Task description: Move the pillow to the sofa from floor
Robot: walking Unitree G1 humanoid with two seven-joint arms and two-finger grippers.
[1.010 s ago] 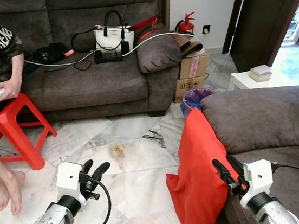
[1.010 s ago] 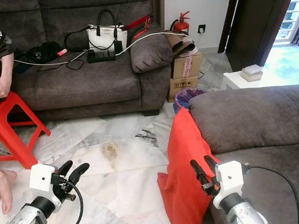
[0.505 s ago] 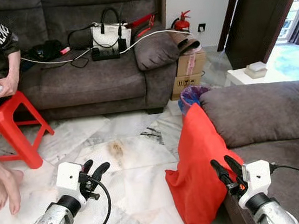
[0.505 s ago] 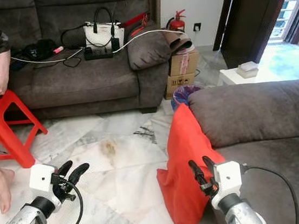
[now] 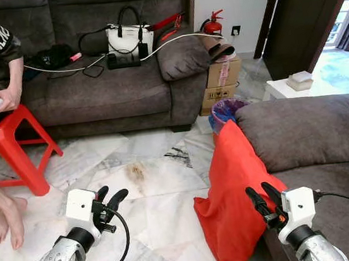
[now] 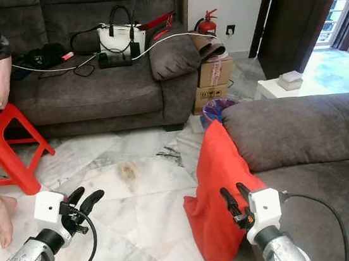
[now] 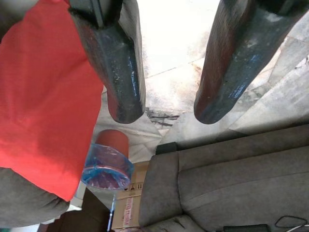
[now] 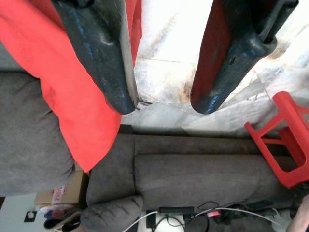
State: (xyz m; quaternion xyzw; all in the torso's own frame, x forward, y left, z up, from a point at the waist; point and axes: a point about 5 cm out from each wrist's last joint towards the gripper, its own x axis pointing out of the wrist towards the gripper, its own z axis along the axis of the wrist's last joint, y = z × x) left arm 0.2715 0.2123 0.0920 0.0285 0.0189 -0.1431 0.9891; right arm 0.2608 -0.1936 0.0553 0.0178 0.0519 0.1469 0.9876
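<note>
Red pillow [image 5: 237, 199] stands on edge on the marble floor [image 5: 156, 190], leaning against the arm of the near sofa [image 5: 315, 132]; it lies just ahead of and touching or nearly touching the right end effector [image 5: 261, 196], and well off to the right of the left end effector [image 5: 109, 197]. Both end effectors have their fingers apart and hold nothing. You are at the approach stage. Bring the right end effector onto the pillow's near edge and the left one across to its far face, so you squeeze the soft body between them rather than pinching a corner, which would likely sag and slip. Lift clear of the sofa arm before carrying it over the seat. Beyond the left end effector sit a red stool [image 5: 17, 146] and a person's bare feet [image 5: 4, 221]; keep your sweep away from them.
</note>
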